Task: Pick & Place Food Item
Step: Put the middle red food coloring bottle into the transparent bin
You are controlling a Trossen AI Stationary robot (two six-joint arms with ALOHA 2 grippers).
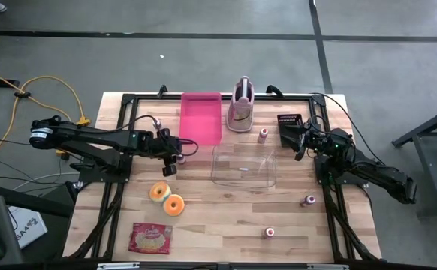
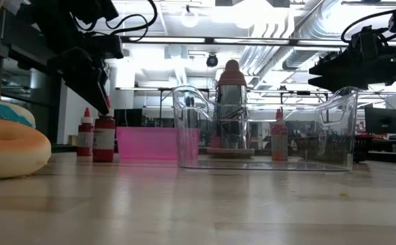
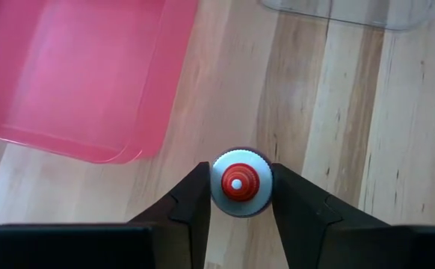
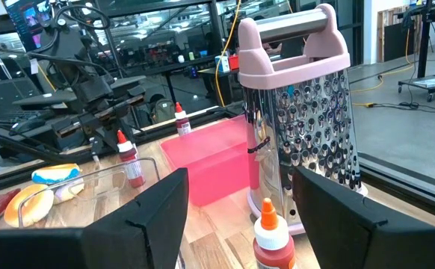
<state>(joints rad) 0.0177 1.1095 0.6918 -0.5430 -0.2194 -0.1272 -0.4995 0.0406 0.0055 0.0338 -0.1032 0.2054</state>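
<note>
Two fingers of the left gripper (image 3: 238,213) are pressing on either side of a small red-capped sauce bottle (image 3: 239,184), which is standing upright on the wooden table (image 1: 226,217) just beside the near corner of the pink rectangular tray (image 1: 201,117). Judging by this, the pick is just being made; lifting and placing are remaining, and the destination is unclear to me. Near that pink tray, the clear plastic bin (image 1: 243,165) is sitting empty. Beyond the bin from the tray, the right gripper (image 4: 238,217) is waiting with jaws apart, facing a pink-handled metal grater (image 4: 301,112).
</note>
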